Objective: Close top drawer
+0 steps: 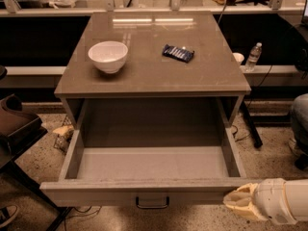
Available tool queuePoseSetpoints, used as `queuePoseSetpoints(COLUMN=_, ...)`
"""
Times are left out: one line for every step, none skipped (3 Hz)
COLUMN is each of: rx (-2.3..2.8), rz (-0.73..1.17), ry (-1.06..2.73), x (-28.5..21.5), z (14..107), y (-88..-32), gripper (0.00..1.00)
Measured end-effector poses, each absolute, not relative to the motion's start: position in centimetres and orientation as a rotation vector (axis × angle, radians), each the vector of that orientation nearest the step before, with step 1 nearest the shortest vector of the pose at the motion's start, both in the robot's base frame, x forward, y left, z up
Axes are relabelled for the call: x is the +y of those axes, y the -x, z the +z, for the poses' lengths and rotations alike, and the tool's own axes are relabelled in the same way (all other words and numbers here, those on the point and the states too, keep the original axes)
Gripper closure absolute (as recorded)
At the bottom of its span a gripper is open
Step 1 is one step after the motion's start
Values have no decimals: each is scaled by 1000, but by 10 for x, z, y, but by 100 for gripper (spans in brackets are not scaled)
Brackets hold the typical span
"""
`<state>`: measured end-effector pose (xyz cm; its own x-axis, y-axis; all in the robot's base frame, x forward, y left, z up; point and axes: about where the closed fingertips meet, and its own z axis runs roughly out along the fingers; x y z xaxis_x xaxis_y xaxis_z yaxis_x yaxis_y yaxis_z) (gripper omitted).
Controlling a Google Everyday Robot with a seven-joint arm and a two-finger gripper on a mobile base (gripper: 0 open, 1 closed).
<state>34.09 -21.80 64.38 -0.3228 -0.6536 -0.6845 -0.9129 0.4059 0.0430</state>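
Gripper (239,202): low right of the camera view, tip just at the right end of the top drawer's (96,194) front panel, touching or nearly so, can't separate the two. It's shut. Nothing visibly held.

Top drawer: pulled fully or almost fully out of the cabinet (154,78), front panel nearest the camera, box empty inside. Handle (152,202) is a small dark pull at the centre of the panel, well left of the gripper.

Handling, my read: rigid box on slides, empty so light, should roll in on a plain push. No grasp needed. Flat panel is the contact surface. Pushing at the right corner, where the gripper sits, risks racking a wide drawer and binding the slides. Better to contact near the centre, just beside the handle, and push straight toward the cabinet. Panel looks smooth, so keep the push square or the tip may skate sideways.

Surroundings: white bowl (108,56) and a dark blue packet (177,53) sit on the cabinet top, well clear of the drawer path. A hard slam could jolt the bowl, so ease off at the end. Water bottle (253,57) and a small cup (237,58) sit on a ledge behind right. Dark chair (17,126) is off to the left, apart from the drawer.

Nothing inside the drawer or between it and the opening blocks travel.
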Motion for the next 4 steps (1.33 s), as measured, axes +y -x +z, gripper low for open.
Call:
queuePoseSetpoints(rx=2068, rz=550, ry=1344, x=-206, z=637, y=-372, gripper=100)
queuePoseSetpoints(rx=2059, rz=523, ry=1364, x=-194, z=635, y=-405, gripper=100)
queuePoseSetpoints(rx=2042, rz=484, ry=1403, x=-167, z=640, y=-472, gripper=100)
queuePoseSetpoints(rx=2042, rz=484, ry=1403, x=-167, z=640, y=-472, gripper=100)
